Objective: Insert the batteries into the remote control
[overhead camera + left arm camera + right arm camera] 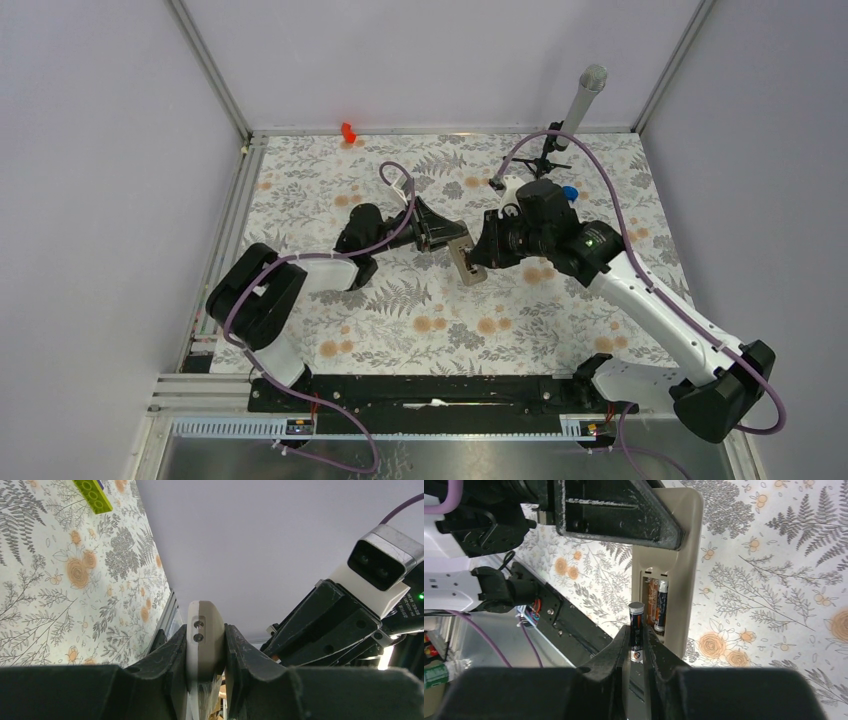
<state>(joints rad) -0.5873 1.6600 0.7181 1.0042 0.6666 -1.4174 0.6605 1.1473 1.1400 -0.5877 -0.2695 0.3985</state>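
Note:
The beige remote control (671,555) hangs above the flowered mat with its battery bay open toward the right wrist camera. My left gripper (205,647) is shut on one end of the remote control (204,630). Two batteries lie inside the bay. A third battery (636,627) stands between the fingers of my right gripper (638,645), which is shut on it, just left of the bay's edge. From above, the remote control (467,263) sits between the left gripper (447,238) and the right gripper (488,250) at mid table.
A yellow-green bar (93,495) lies on the mat. At the back stand a small red object (348,131), a grey cylinder on a black stand (582,100) and a blue piece (570,192). Metal rails edge the mat's left side (232,210).

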